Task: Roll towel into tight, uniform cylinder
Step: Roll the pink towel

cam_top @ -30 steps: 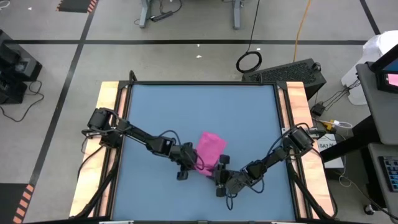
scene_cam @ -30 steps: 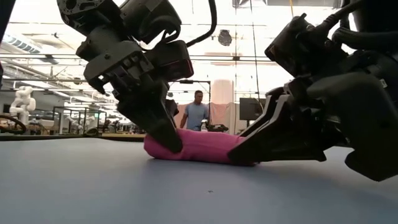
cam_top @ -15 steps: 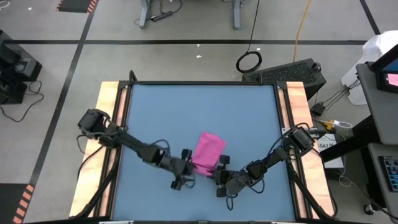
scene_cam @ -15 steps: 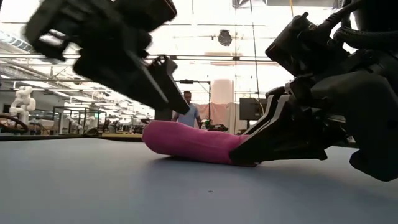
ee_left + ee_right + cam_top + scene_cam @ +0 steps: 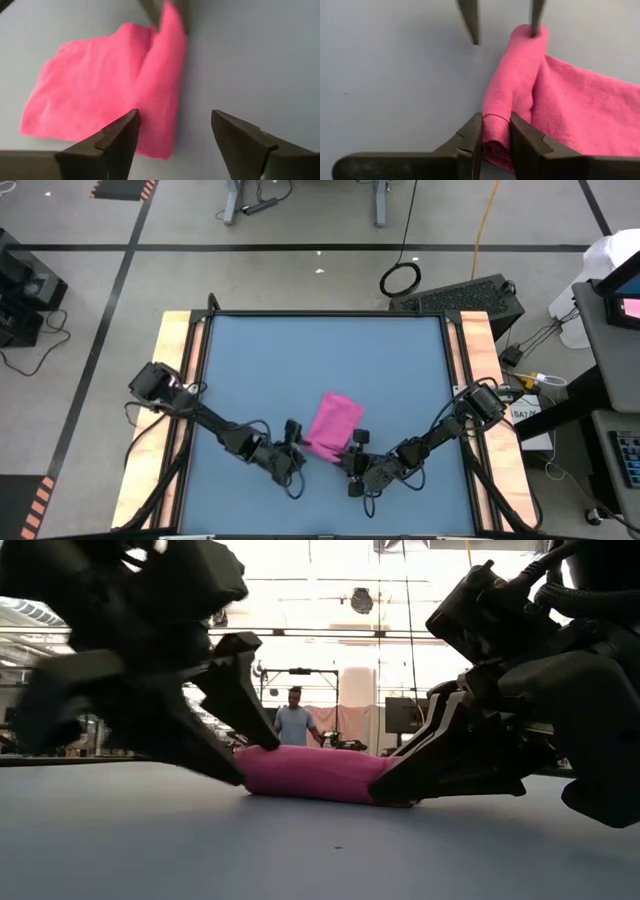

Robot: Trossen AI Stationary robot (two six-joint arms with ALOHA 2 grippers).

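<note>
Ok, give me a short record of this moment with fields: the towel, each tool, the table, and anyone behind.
towel: magenta-pink towel on the table, partly rolled, with a rolled edge on the side near both arms and a flat part beyond it
right tool: right tool shut on one end of the rolled edge
left tool: left tool open, at the other end of the roll, one finger over the cloth's edge
table: blue table
background: person standing in the room beyond the table

A robotics lab: a blue table [image 5: 320, 360] on a taped concrete floor [image 5: 300, 275], cables [image 5: 485, 225], a person [image 5: 293, 723] and another robot [image 5: 38, 700] under high ceiling lights.
</note>
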